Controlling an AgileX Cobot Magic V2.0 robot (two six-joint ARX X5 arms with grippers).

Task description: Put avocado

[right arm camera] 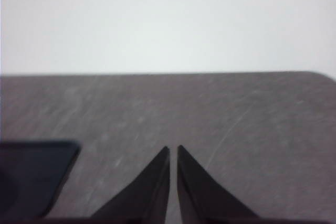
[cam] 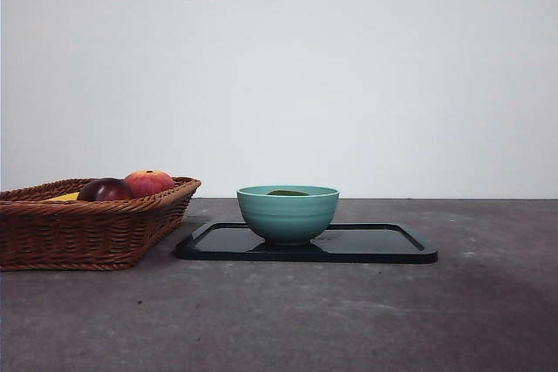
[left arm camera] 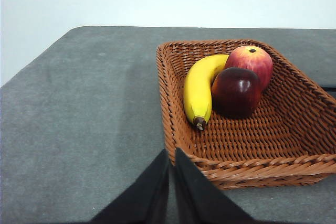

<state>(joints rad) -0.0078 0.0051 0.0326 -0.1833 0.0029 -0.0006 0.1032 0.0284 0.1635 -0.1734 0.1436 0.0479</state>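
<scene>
Inside the bowl (cam: pixel 288 215), avocado (cam: pixel 288 192), well apart from both arms' closed, empty jaws.

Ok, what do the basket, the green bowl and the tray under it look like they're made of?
The basket looks like woven wicker or rattan: brown interlaced strands with a braided rim. The bowl seems to be glazed ceramic, a smooth teal surface with faint horizontal ridges, though plastic can't be ruled out. The tray looks like glossy black plastic or lacquer; it reflects the bowl.
</scene>
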